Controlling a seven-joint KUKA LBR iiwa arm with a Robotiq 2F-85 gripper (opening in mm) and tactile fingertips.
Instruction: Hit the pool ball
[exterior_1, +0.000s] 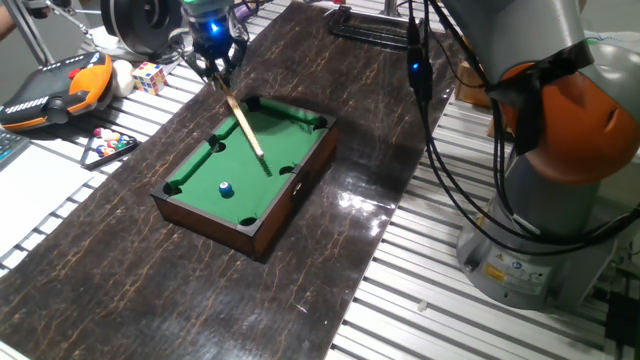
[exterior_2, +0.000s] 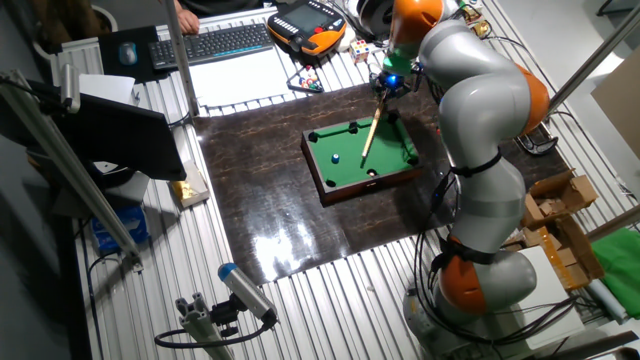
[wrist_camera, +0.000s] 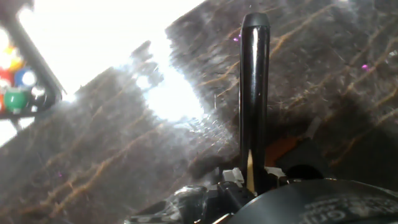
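The pool ball (exterior_1: 225, 188) is a tiny blue ball with a pale spot, lying on the felt of the miniature green pool table (exterior_1: 200, 175) near its near-left end; the other fixed view also shows the pool ball (exterior_2: 336, 157). My gripper (exterior_1: 213, 62) hangs above the table's far end, shut on a wooden cue stick (exterior_1: 245, 125). The cue slants down across the felt, and its tip rests near the right side pocket, apart from the ball. In the hand view the cue's black end (wrist_camera: 254, 93) rises between the jaws; the ball is out of that view.
A rack of small coloured balls in a black triangle (exterior_1: 108, 145) lies left of the dark mat, beside a puzzle cube (exterior_1: 149, 77) and an orange pendant (exterior_1: 60, 90). The arm's base (exterior_1: 560, 200) stands at the right. A keyboard (exterior_2: 225, 42) sits at the far side.
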